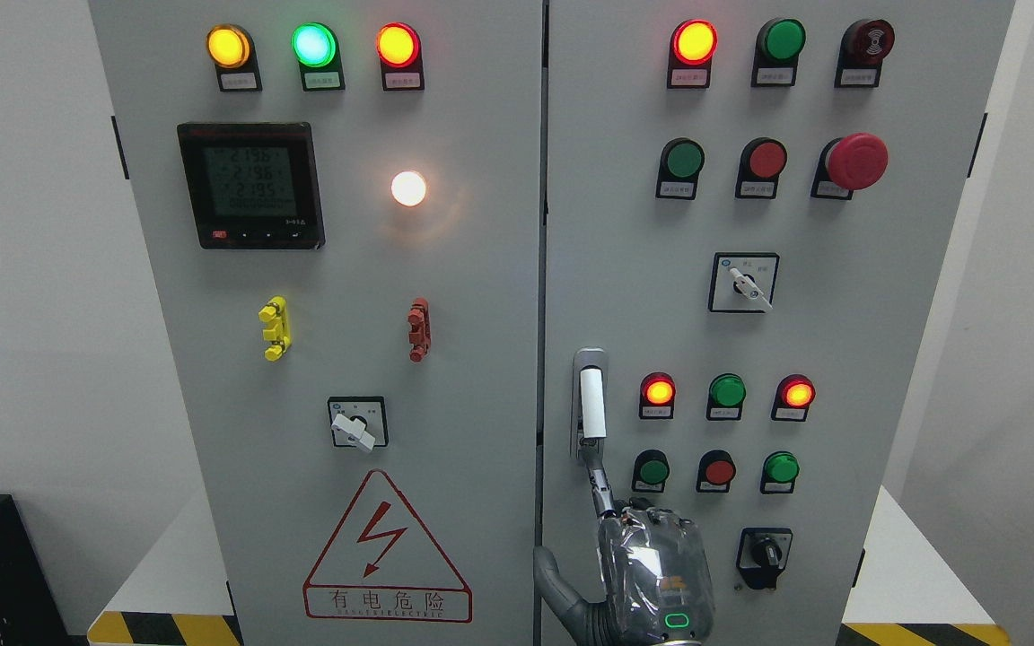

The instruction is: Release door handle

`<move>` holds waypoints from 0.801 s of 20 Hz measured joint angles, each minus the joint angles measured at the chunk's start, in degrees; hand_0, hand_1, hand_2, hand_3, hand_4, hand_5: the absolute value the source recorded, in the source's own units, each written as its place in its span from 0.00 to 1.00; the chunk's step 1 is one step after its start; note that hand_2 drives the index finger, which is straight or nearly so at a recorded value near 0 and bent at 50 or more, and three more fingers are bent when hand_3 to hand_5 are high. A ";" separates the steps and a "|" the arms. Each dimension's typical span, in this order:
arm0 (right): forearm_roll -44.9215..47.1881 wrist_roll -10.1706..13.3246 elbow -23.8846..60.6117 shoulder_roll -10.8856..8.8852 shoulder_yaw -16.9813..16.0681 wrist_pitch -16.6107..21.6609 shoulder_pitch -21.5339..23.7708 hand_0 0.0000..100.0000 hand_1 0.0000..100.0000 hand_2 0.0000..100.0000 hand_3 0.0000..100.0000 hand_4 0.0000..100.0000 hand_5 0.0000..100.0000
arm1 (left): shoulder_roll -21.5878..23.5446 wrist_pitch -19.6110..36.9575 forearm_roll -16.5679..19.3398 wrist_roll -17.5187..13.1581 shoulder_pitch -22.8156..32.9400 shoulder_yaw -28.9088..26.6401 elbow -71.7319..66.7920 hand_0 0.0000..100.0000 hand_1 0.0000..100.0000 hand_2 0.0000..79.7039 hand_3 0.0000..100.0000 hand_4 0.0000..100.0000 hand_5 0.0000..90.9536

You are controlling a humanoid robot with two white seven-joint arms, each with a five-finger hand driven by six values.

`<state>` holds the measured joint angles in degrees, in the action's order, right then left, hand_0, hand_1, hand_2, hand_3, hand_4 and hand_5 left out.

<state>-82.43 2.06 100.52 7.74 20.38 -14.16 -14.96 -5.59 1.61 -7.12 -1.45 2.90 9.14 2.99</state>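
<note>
Right hand (652,574) in clear wrap at bottom centre, one finger (600,475) stretched up touching the lower end of the white door handle (591,404), nothing gripped, fingers loose. Handle upright at left edge of right cabinet door (885,341). Left door (463,359) has red warning triangle (386,549) reading 有电危险, meter (250,185) showing digits. Grey cabinet, white walls, hazard-striped floor (162,628)
</note>
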 measured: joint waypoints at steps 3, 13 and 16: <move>0.05 0.00 0.00 -0.01 0.00 0.00 0.14 0.30 0.23 0.00 0.80 0.74 0.75 | 0.00 -0.06 0.00 0.00 0.00 0.00 0.00 0.00 0.00 0.06 0.11 0.01 0.00; 0.14 -0.20 -0.59 -0.05 -0.01 -0.01 0.40 0.30 0.23 0.00 0.81 0.74 0.75 | 0.00 -0.39 0.00 0.00 0.00 0.00 0.00 0.00 0.00 0.06 0.11 0.01 0.00; 0.15 -0.04 -0.66 -0.06 -0.01 -0.01 0.42 0.30 0.23 0.00 0.81 0.74 0.75 | 0.00 -0.14 0.00 0.00 0.00 0.00 0.00 0.00 0.00 0.06 0.11 0.01 0.00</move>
<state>-82.28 2.02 99.86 7.68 20.37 -14.18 -14.53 -5.59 1.47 -7.12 -1.45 2.90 9.14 2.99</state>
